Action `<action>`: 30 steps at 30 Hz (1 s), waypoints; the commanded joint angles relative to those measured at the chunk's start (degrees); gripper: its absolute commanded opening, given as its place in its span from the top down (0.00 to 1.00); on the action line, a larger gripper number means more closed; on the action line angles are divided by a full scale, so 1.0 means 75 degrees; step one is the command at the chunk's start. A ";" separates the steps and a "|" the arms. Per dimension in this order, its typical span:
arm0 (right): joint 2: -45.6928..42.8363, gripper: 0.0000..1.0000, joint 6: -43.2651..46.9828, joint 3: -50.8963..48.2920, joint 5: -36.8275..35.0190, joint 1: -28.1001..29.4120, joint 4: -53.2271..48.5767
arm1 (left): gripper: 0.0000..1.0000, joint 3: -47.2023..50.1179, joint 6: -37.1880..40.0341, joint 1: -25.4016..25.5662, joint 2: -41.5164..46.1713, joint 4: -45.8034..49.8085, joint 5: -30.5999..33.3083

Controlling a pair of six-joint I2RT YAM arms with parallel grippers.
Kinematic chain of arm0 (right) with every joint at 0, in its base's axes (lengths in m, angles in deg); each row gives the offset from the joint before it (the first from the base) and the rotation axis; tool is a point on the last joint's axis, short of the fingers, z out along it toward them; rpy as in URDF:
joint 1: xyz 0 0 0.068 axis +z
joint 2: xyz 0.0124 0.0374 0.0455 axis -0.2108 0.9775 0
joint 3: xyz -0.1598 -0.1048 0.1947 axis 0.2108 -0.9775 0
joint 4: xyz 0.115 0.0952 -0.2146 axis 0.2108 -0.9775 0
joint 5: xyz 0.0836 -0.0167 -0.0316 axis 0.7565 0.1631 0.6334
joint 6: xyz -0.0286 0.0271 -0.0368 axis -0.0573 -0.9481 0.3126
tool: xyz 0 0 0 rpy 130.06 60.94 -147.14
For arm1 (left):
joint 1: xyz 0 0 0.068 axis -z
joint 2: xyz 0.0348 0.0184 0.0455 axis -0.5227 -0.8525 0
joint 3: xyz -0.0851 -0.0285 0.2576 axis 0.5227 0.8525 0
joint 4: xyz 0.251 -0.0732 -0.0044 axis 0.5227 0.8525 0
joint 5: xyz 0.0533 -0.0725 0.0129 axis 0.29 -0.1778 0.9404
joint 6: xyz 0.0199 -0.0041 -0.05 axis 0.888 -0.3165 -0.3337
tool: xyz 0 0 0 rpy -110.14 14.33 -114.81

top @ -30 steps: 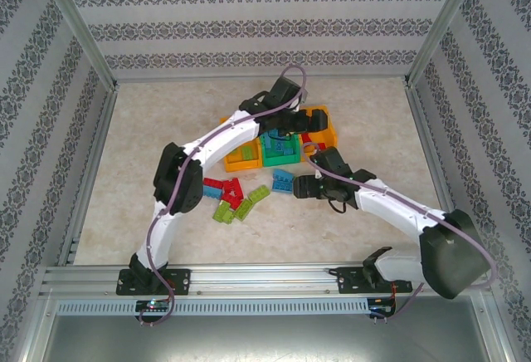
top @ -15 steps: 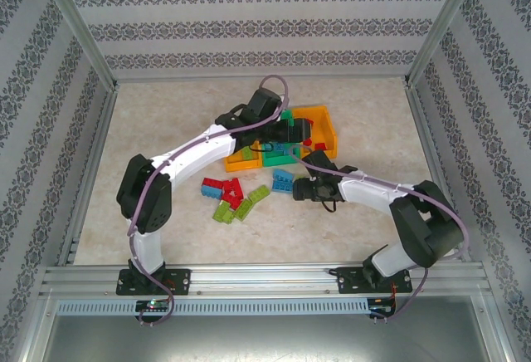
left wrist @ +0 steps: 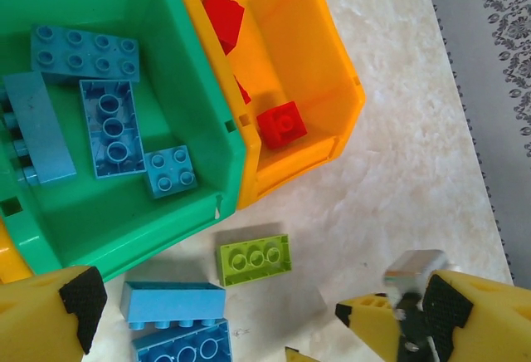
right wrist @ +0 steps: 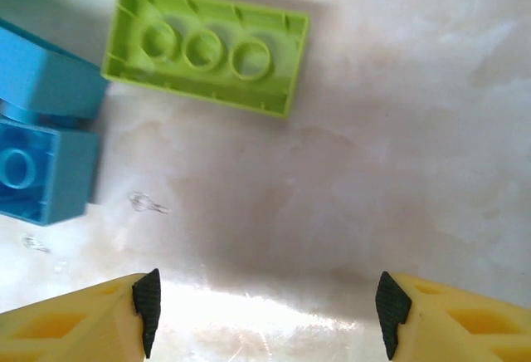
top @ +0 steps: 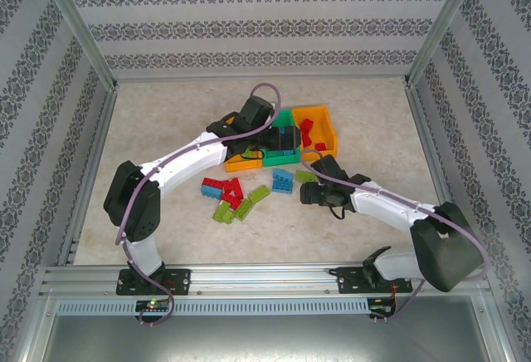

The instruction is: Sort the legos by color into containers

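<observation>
Legos (right wrist: 207,51), containers (left wrist: 207,88): smooth glossy plastic. Counter (right wrist: 373,171) beside containers: marbled, polished (glare patch). Frame rail (top: 265,277): brushed metal.

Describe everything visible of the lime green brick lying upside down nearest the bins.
The lime green brick is a glossy plastic rectangle lying flat, hollow underside up, showing three round tubes inside its walls. It rests on the marbled table just outside the green bin, one corner close to a light blue brick. Nothing grips it.

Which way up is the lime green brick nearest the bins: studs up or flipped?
Flipped: the lime green brick shows its hollow underside with three round tubes, no studs.
</observation>
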 commanded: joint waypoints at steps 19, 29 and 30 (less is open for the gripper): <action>0.1734 0.12 0.0521 0.1927 0.1957 -0.1393 0.0086 | 0.00 0.0374 0.0333 -0.0045 0.0415 -0.0039 0.0380; 0.2702 0.19 0.0689 0.2339 0.1195 -0.1235 -0.0562 | 0.00 0.0444 0.0391 -0.0062 0.0496 0.0042 0.0442; 0.2698 0.19 0.0709 0.2290 0.1133 -0.1226 -0.0597 | 0.00 0.0478 0.0384 -0.0068 0.0507 0.0026 0.0463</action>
